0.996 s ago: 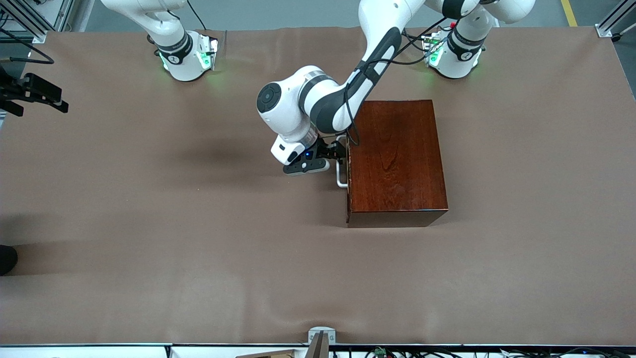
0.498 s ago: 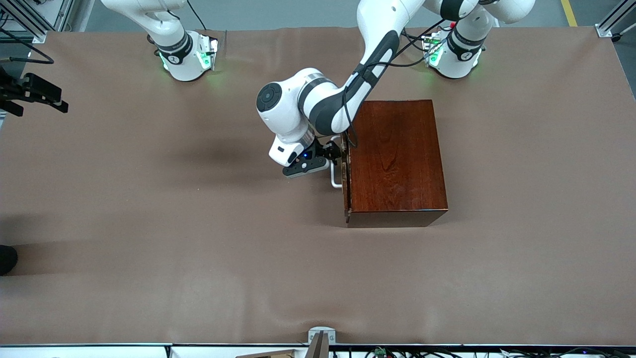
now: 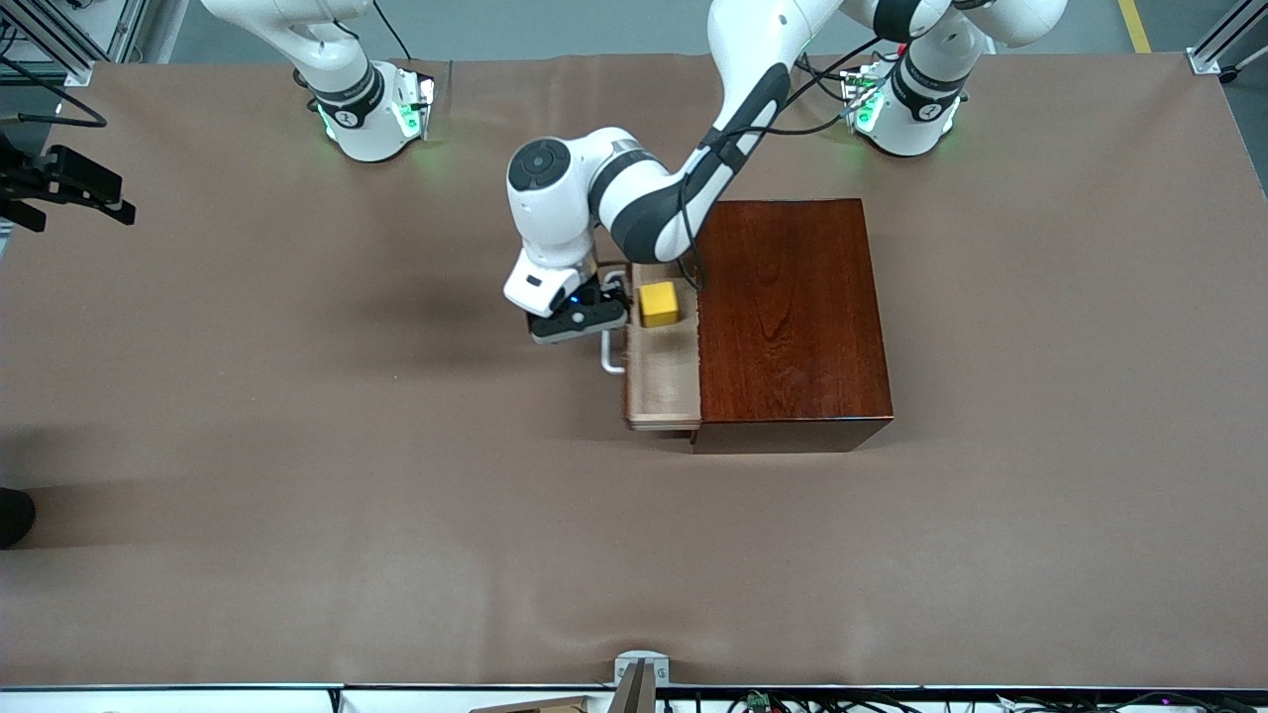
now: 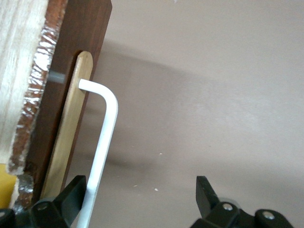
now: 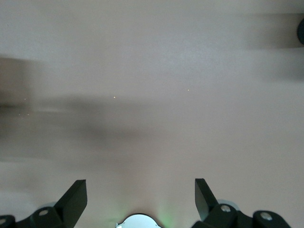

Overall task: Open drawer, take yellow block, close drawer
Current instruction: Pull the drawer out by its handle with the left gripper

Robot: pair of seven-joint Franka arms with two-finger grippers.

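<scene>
The drawer [image 3: 664, 376] of pale wood stands partly pulled out of the dark mahogany box [image 3: 792, 317], toward the right arm's end of the table. The yellow block [image 3: 659, 303] lies in the drawer, close to the box; one corner of it shows in the left wrist view [image 4: 4, 186]. My left gripper [image 3: 612, 297] is at the white handle [image 3: 609, 361], open. In the left wrist view the gripper [image 4: 140, 186] has the handle bar [image 4: 107, 133] just inside one finger [image 4: 76, 187], by the drawer's dark front [image 4: 71, 71]. My right gripper [image 5: 140, 186] waits open and empty over bare table.
The brown table cloth [image 3: 396, 495] is bare around the box. The right arm's base [image 3: 371, 119] and the left arm's base [image 3: 906, 114] stand farthest from the front camera. A black device [image 3: 64, 183] juts in at the right arm's end of the table.
My left gripper has moved toward the right arm's end of the table with the handle, and the drawer has slid from nearly shut to partly open. The yellow block has come into view.
</scene>
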